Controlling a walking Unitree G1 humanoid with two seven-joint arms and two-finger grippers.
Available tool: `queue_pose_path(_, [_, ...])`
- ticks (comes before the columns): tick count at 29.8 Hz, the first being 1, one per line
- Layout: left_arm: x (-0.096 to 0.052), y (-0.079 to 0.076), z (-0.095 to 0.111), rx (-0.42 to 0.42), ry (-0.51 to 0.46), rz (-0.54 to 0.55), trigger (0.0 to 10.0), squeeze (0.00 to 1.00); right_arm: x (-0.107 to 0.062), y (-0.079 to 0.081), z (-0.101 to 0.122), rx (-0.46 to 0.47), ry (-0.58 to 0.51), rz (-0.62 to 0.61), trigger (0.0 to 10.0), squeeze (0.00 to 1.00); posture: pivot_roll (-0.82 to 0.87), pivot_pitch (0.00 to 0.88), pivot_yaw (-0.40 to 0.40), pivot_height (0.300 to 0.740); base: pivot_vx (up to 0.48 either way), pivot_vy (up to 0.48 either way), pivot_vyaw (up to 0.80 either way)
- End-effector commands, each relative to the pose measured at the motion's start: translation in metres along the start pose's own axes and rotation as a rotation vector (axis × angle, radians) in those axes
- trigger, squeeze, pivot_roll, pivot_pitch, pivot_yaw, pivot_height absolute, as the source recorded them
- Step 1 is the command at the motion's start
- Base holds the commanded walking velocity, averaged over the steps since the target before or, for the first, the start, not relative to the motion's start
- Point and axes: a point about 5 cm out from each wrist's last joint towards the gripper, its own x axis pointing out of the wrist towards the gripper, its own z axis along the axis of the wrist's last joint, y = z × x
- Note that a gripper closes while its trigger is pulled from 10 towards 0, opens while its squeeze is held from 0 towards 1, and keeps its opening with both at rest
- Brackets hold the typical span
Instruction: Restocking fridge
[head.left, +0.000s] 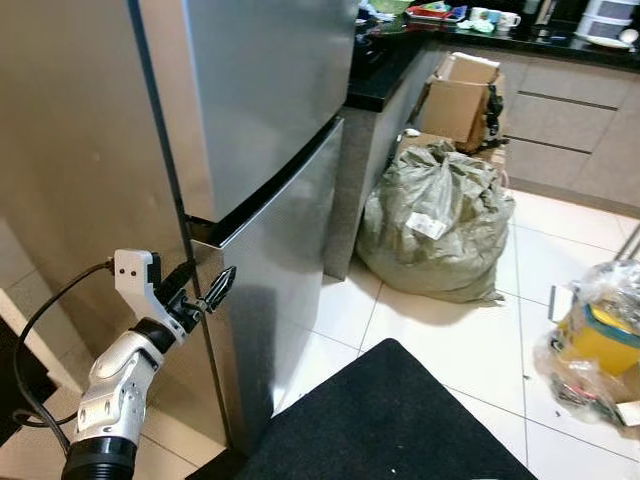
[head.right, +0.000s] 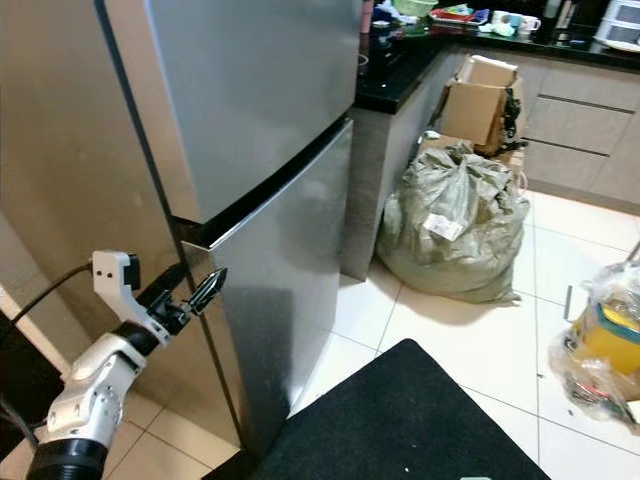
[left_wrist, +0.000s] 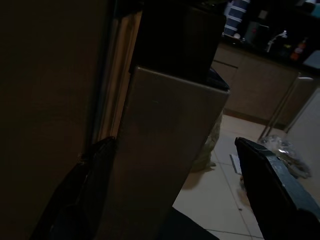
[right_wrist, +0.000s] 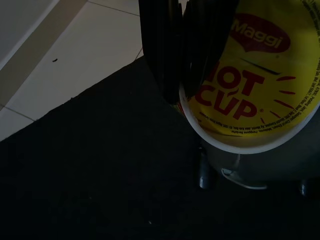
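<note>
At the edge of the lower fridge door (head.left: 275, 290), the left gripper (head.left: 205, 288) is seen with its two black fingers parted, one on each side of the door's edge as the left wrist view shows, just below the seam with the upper door (head.left: 255, 95). Over a black mat (head.left: 400, 420) on the tiled floor (head.left: 460, 330), the right gripper (right_wrist: 187, 47) is pictured clamped on the rim of a yellow Maggi Hot Cup noodle cup (right_wrist: 250, 95), which is held tilted; its contents cannot be made out. Beside the fridge, a dark countertop (head.left: 385, 75) is shown, and on the floor next to it a bulging grey-green sack (head.left: 435, 225) is tied shut and bears a white label. Behind the sack an open cardboard box (head.left: 460, 100) is leaned against the cabinets; what it holds cannot be told. At the right edge of the head view, a clear plastic bag (head.left: 590, 345) is seen on the tiles with a yellow container inside. On the far counter, cups and a red tray (head.left: 435, 14) are lined up.
</note>
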Motion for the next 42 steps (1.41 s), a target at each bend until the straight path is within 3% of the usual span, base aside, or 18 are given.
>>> queue_pose_path(1, [0.014,-0.032,-0.016,-0.048,0.045,-0.182,10.0,0.00,0.000,0.000,-0.004,0.007,0.008,0.000,10.0,0.00,0.00,0.032,-0.029,0.740,0.000,0.000,0.00])
queue_pose_path(14, [0.021,-0.060,-0.024,-0.110,0.052,-0.290,10.0,0.00,0.000,0.000,-0.004,0.013,0.007,0.000,10.0,0.00,0.00,0.030,-0.024,0.740,0.000,0.000,0.00])
queue_pose_path(32, [0.026,-0.081,-0.028,-0.148,0.060,-0.358,10.0,0.00,0.000,0.003,-0.003,0.008,0.002,0.014,10.0,0.00,0.01,0.033,-0.027,0.740,0.000,0.000,0.00])
queue_pose_path(34, [0.031,-0.097,-0.030,-0.186,0.053,-0.417,10.0,0.00,0.001,0.004,-0.004,0.006,0.006,0.016,10.0,0.00,0.01,0.033,-0.027,0.740,0.000,0.000,0.00])
queue_pose_path(35, [0.031,-0.097,-0.030,-0.186,0.053,-0.417,10.0,0.00,0.001,0.004,-0.004,0.006,0.006,0.016,10.0,0.00,0.01,0.033,-0.027,0.740,0.000,0.000,0.00])
queue_pose_path(37, [0.035,-0.118,-0.032,-0.238,0.047,-0.487,10.0,0.00,0.001,0.004,-0.005,0.006,0.008,0.017,10.0,0.00,0.01,0.033,-0.027,0.740,0.000,0.000,0.00])
queue_pose_path(42, [0.037,-0.138,-0.036,-0.289,0.054,-0.561,10.0,0.00,0.001,0.004,-0.006,0.009,0.009,0.017,10.0,0.00,0.01,0.033,-0.027,0.740,0.000,0.000,0.00])
